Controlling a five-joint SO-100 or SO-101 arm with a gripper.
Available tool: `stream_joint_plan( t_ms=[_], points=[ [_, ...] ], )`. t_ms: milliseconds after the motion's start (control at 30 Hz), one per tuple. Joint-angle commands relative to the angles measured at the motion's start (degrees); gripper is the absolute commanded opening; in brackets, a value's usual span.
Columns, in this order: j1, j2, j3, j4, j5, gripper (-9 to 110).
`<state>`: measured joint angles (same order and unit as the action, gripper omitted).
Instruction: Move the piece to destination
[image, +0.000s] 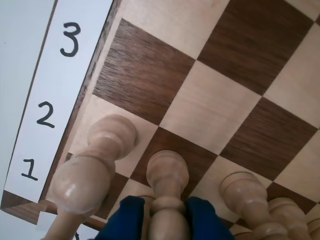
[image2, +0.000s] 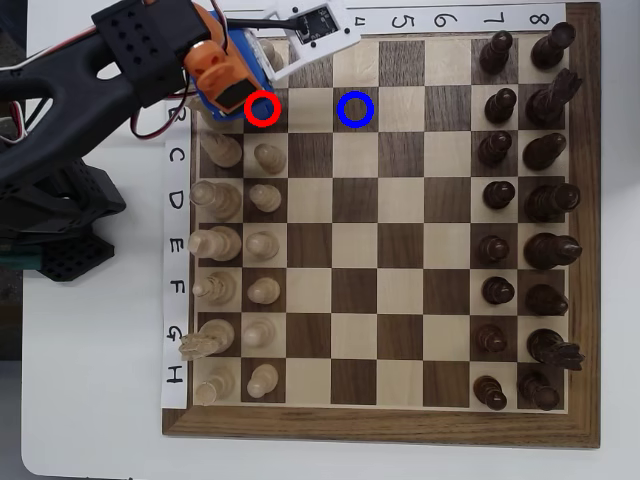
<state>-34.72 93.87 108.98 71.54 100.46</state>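
We see the piece (image: 167, 172) low in the middle of the wrist view, a pale turned-wood pawn whose round head rises from between the two blue fingers (image: 129, 219). The gripper (image: 165, 220) appears closed on its stem just under the collar, though the contact faces themselves are hidden. In the overhead view the pawn is covered by the gripper (image2: 240, 85), which sits at the red ring (image2: 262, 108) near the board's top left corner.

We judge the pawn light, rigid and smooth, so it could slip or twist if pinched on the head. The narrow neck below the collar is the sounder place to hold. It should be kept upright.

Pale neighbours crowd it: a tall piece (image: 82, 185) to the left in the wrist view, another pawn (image: 112, 135) beyond that, and more pale pieces (image: 250, 192) to the right. A careless lift could tip one over.

The destination (image2: 355, 109) is the blue-ringed dark square, two squares right of the red ring in the overhead view, and it stands empty.

A white strip (image: 55, 90) along the board's edge carries handwritten 1, 2 and 3. Overhead, the top edge shows 4 to 8 and the left edge letters (image2: 175, 260) C to H. The dark pieces (image2: 525, 200) stand well apart on the far right, and the board (image2: 380, 425) lies on a white tabletop (image2: 90, 400).
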Motion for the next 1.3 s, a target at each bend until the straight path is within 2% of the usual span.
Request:
stream_joint_plan(
  t_ms=[0,533,1267],
  points=[
    [1.9,3.4,0.2,-1.6,38.7,3],
    [4.4,7.1,0.7,-2.7,40.0,0],
    [7.6,14.2,-11.2,2.9,43.3,0]
  ],
)
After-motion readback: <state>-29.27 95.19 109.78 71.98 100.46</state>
